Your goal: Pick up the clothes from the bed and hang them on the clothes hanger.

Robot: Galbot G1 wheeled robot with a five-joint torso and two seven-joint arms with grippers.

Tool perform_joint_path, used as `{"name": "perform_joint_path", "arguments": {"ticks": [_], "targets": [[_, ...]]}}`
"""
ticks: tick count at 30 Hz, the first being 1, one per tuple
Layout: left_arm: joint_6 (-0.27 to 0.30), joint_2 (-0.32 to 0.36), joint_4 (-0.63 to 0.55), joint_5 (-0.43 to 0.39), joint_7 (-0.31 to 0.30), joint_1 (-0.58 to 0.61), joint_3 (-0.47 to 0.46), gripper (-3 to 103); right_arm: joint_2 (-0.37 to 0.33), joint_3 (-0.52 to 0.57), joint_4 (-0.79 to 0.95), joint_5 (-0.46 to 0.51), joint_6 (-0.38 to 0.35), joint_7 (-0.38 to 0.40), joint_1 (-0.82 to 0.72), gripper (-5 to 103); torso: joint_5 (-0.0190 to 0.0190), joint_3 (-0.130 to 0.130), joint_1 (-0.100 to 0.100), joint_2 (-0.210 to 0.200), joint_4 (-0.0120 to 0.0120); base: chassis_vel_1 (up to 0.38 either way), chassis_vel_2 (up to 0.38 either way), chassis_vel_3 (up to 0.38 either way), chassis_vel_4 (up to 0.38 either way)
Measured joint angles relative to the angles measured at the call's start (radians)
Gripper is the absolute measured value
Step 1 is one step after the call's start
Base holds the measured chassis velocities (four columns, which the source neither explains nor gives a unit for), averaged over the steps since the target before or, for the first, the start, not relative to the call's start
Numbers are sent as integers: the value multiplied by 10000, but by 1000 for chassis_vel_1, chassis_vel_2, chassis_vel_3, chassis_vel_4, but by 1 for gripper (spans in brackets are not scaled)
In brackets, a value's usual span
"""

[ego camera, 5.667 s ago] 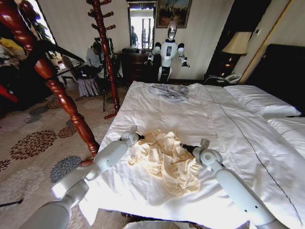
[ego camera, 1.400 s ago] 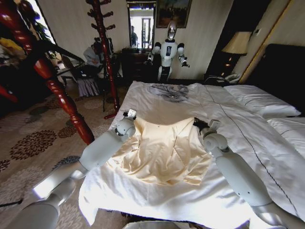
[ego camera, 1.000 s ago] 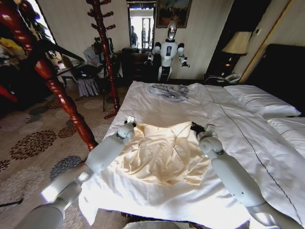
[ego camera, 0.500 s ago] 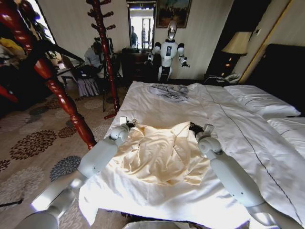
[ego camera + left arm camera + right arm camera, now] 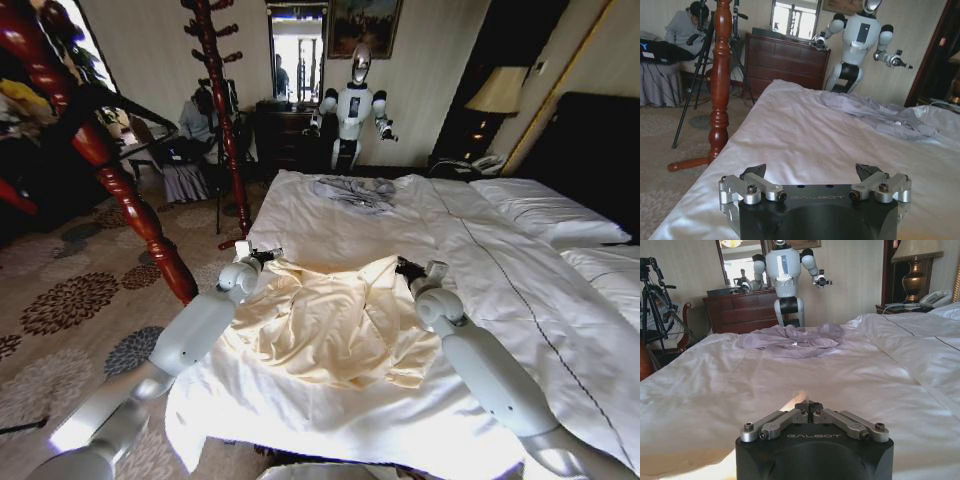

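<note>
The clothes (image 5: pixel 335 320), a cream-yellow shirt, lie spread flat on the white bed (image 5: pixel 330 225) near its foot. My left gripper (image 5: pixel 262 256) sits at the bed's left edge, just off the shirt's shoulder. In the left wrist view this gripper (image 5: pixel 810 172) is open, with bare sheet (image 5: pixel 805 135) between the fingers. My right gripper (image 5: pixel 405 268) rests at the shirt's other upper corner. In the right wrist view it (image 5: pixel 809 405) is shut, with a tip of cream cloth (image 5: pixel 794 399) poking past it. The black clothes hanger (image 5: pixel 120 103) hangs by the red post at upper left.
A grey-blue garment (image 5: pixel 355 190) lies crumpled at the bed's far end. Another white robot (image 5: pixel 352 105) stands by the dresser behind it. Red wooden posts (image 5: pixel 130 205) (image 5: pixel 222 110) rise left of the bed. Pillows (image 5: pixel 545 210) lie at the right.
The crumpled shirt was drawn up the bed and spread flat. Since then my left gripper has let go of its shoulder and slid left to the bed's edge. The right gripper has stayed shut.
</note>
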Motion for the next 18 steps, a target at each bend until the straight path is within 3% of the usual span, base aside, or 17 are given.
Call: {"name": "perform_joint_path", "arguments": {"ticks": [8,11,18], "targets": [[-100,213,-401,164,140,159,34,100,20,-34,11,11,-1,-3,7,0,0,0,0,0,-1,0,0,0,0],[-152,472,-888,801,244,601,64,100,24,44,142,32,-1,-1,-66,0,-2,0,1,0,0,0,0,0,0],[-267,1104,-2159,1426,312,1342,-161,100,-44,162,366,-181,31,-8,-418,0,0,0,0,0,-1,0,0,0,0]]}}
